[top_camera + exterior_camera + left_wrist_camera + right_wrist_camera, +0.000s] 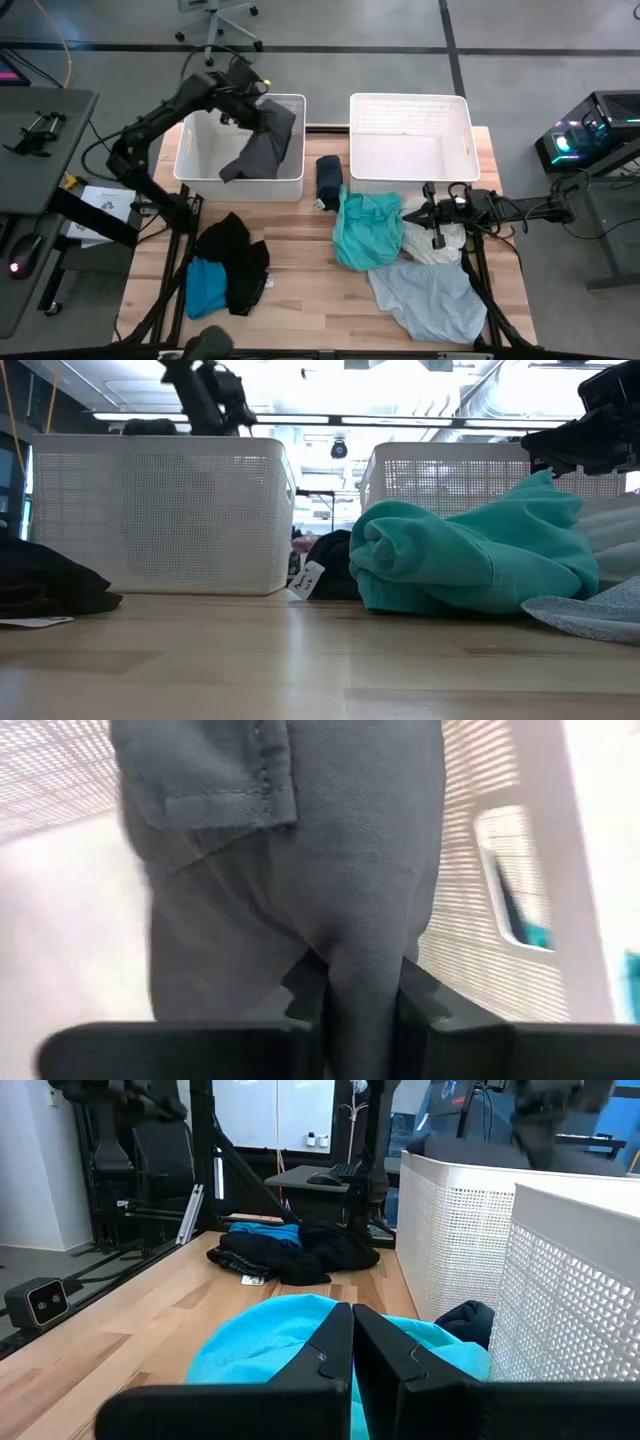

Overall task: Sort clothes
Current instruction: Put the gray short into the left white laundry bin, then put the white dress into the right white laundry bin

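My left gripper [250, 105] hangs over the left white basket [186, 150] at the table's far left, shut on a charcoal grey garment [262, 145] that drops into the basket. My right gripper [425, 213] is shut and level, waiting above the teal garment [365, 230] and a white one [440, 242]. A pale blue garment [430, 300] lies on the table near the front right. A dark navy one [329, 178] lies between the baskets. Black [238, 255] and turquoise blue [205, 287] clothes lie heaped at the front left. My left gripper pinches a bunched fold of the grey garment [365, 960] between its two fingers [305, 1005]. The fingers slant down from above. The cloth hangs slack below them, and its lower end [232, 170] reaches down inside the left basket.
A second white basket [410, 98] stands at the far right with nothing showing inside. Bare wood lies along the table's front middle. In the low view the teal garment [470, 555] bulks in front of the right basket.
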`<control>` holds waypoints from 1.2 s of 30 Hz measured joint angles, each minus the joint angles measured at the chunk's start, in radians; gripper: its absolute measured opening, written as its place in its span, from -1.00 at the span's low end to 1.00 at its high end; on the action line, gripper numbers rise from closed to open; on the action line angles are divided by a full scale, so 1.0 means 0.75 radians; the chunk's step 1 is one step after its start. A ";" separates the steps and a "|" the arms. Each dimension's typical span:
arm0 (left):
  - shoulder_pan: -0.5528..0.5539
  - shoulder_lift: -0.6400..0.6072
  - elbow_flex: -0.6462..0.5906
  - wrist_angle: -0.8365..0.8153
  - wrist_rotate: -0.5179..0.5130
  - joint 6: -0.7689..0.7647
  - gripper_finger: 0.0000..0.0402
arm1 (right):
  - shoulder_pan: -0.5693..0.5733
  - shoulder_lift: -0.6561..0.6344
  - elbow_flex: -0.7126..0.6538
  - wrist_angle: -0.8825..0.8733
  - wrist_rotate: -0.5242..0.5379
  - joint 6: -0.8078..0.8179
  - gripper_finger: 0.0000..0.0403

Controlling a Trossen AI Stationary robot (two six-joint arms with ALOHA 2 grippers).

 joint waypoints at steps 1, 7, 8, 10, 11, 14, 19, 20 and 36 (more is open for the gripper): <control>0.009 0.018 -0.008 0.002 0.002 0.020 -0.65 | 0.000 0.000 0.000 0.000 0.000 0.000 -1.00; 0.042 0.044 -0.004 0.059 0.155 0.045 -0.13 | 0.000 0.000 0.000 0.000 0.000 0.000 -1.00; 0.049 0.033 0.012 0.074 0.180 0.036 -0.06 | 0.000 0.000 0.000 0.000 0.000 0.000 -1.00; 0.051 0.008 0.060 0.074 0.185 0.027 0.05 | 0.000 0.000 0.000 0.000 0.000 0.000 -1.00; 0.052 -0.007 0.091 0.069 0.184 0.027 0.09 | 0.000 0.000 0.000 0.000 0.000 0.000 -1.00; 0.039 -0.069 0.183 0.068 0.178 0.031 0.12 | 0.000 0.000 0.000 0.000 0.000 0.000 -1.00; -0.096 -0.220 0.241 0.085 0.085 0.047 0.10 | 0.000 0.000 0.000 0.000 0.000 0.000 -1.00; -0.144 -0.251 0.241 0.091 0.030 0.037 0.09 | 0.000 0.000 0.000 0.000 0.000 0.000 -1.00; -1.098 -0.372 -0.107 0.942 -0.637 0.024 0.09 | 0.000 0.001 0.000 0.000 0.000 0.000 -1.00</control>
